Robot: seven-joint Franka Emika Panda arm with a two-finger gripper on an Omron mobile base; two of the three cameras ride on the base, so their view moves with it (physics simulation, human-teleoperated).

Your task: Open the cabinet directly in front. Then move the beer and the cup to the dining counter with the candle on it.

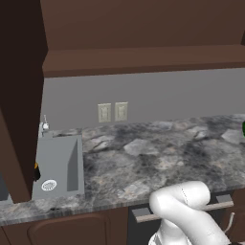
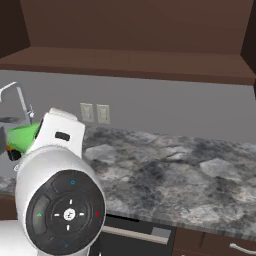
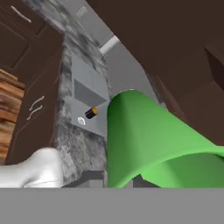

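Gripping cup (image 3: 148,140), cylinder (image 3: 91,113) in sink (image 3: 89,94)

The white arm rises from the lower right of the left base view, its rounded elbow link bent low and leaning toward the left. In the right base view, a large joint with a dark round end cap stands at lower left, and a white link extends up and left from it. The claw (image 3: 131,181) is closed on the cup (image 3: 144,140), which projects forward from between the fingers in the hand view, tilted with its wide end toward the lower right.
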